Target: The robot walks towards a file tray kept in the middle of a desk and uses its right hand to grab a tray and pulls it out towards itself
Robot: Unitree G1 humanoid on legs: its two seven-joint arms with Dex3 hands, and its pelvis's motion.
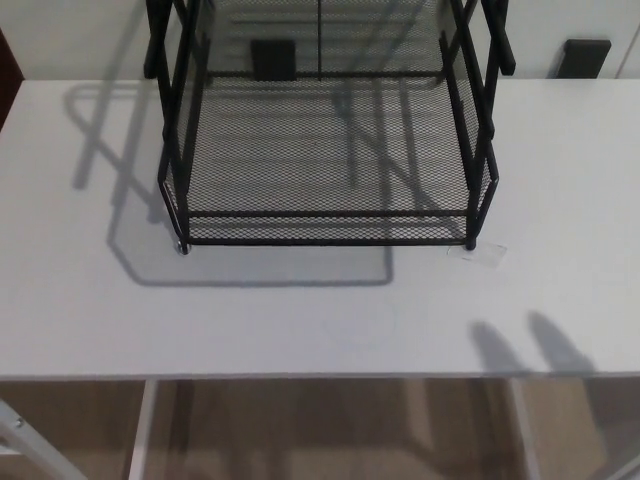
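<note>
Across nearly the whole head view spreads the white table (300, 320), its near edge running straight across the lower part of the picture, with pale wooden floor (330, 430) and white table legs (140, 430) showing beneath it. On the far middle of the table stands the black wire-mesh file tray (325, 150), a frame of upright black bars holding mesh shelves; its top is cut off by the upper edge of the picture. Lowest in the frame sits the bottom tray (325, 228), its front rim facing the camera and level with the front posts, resting inside the frame. Left and forward of the file tray lies its dark shadow (130, 250), cast onto the table surface. Near the front right edge of the table fall two soft, finger-like shadows (530, 345), side by side, well apart from the file tray. Just beside the front right foot of the file tray lies a small clear tag or strip (478, 254), flat on the table. Behind the table, against the pale wall, two small dark blocks (585, 58) show. Neither the left nor the right robot hand appears in the picture, so how their fingers stand cannot be told.
</note>
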